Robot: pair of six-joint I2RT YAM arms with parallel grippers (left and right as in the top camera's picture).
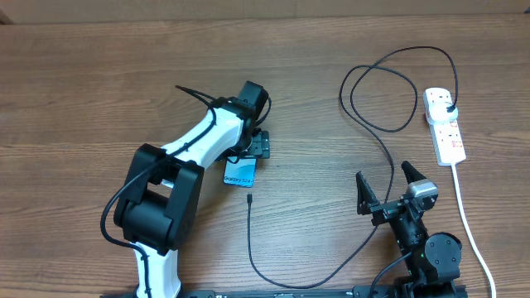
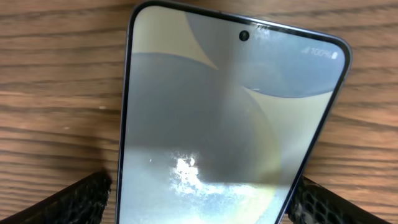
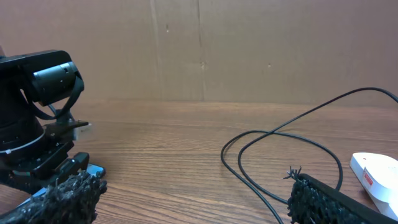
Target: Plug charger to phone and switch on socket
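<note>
Overhead: a slim phone point(image 1: 240, 172) with a blue screen lies mid-way across the brown wood-grain table point(image 1: 83, 83), its upper end hidden under the white-and-black left arm point(image 1: 199, 141). The connector tip of the long thin black cable point(image 1: 251, 240) lies just short of the phone's lower edge. The cable's plug sits in the white oblong power strip point(image 1: 445, 132) at far right. The right gripper point(image 1: 387, 189) is spread wide, holding nothing.

Left wrist: the left gripper point(image 2: 200, 186) is spread wide, its black fingers point(image 2: 74, 202) flanking the phone's long edges.

Right wrist: cable loops and the power strip lie ahead.
</note>
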